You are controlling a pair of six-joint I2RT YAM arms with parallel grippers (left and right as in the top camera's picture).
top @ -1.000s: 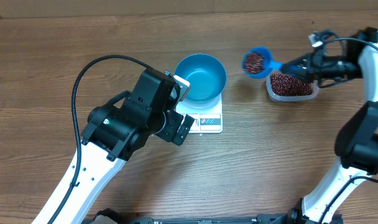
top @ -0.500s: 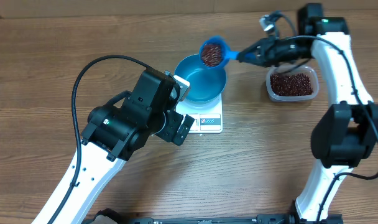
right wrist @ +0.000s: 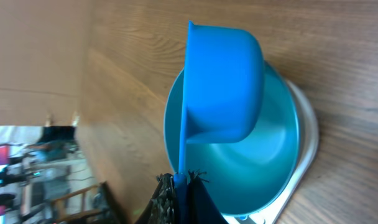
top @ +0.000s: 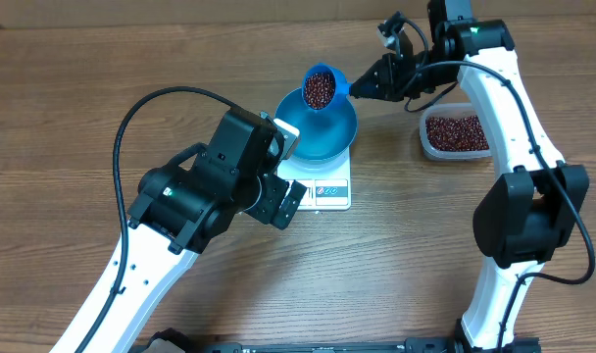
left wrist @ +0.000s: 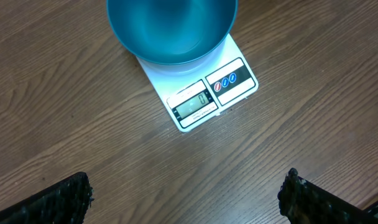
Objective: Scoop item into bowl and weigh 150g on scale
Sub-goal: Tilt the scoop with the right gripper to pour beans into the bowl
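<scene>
The blue bowl (top: 325,135) stands on the white scale (top: 327,193), and its inside (left wrist: 170,28) shows no beans. The scale's display (left wrist: 192,106) reads 0. My right gripper (top: 378,80) is shut on the handle of a small blue scoop (top: 321,88), which is heaped with red-brown beans and hangs tipped to the left over the bowl's far rim. From the right wrist, the scoop's cup (right wrist: 223,87) is above the bowl (right wrist: 276,168), with the gripper (right wrist: 183,185) clamped on the handle. My left gripper (left wrist: 186,208) is open above bare table near the scale's display edge.
A clear plastic tub (top: 457,132) full of beans sits to the right of the scale. My left arm's black wrist (top: 244,162) stands close against the left side of the bowl and scale. A black cable (top: 131,118) loops over the table at left.
My right arm has carried the loaded scoop leftward from beside the tub to above the bowl's far rim. The left arm has not moved.
</scene>
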